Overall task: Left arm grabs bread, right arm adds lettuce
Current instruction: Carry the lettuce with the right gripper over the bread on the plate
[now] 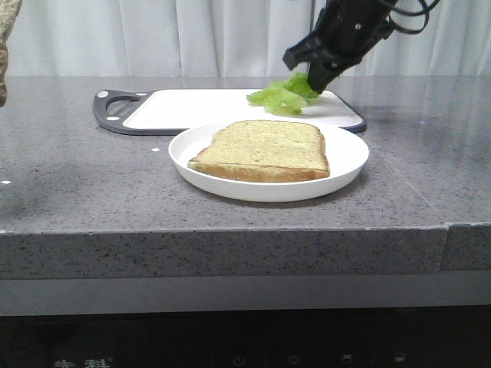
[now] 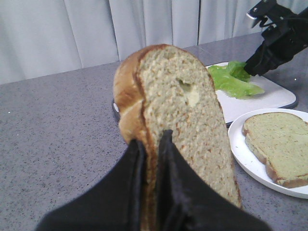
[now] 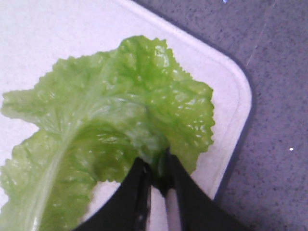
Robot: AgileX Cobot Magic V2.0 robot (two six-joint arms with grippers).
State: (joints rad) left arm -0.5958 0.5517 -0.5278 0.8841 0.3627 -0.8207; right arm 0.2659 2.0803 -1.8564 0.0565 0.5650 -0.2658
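Nearest, the left claw [image 2: 153,159] is clamped on the bread [image 2: 178,120], held upright above the grey surface [image 1: 69,184]: thick golden-brown crust, tan speckled face with a small hole, its lower edge hidden between the fingers and the arm itself out of the front view. Beyond, a second slice [image 1: 262,151] lies flat on the white plate [image 1: 347,157]. Farthest, the right claw [image 3: 156,175] pinches the edge of the crinkly green lettuce [image 3: 110,134] on the white cutting board [image 1: 192,107], the fingertips buried in the leaf.
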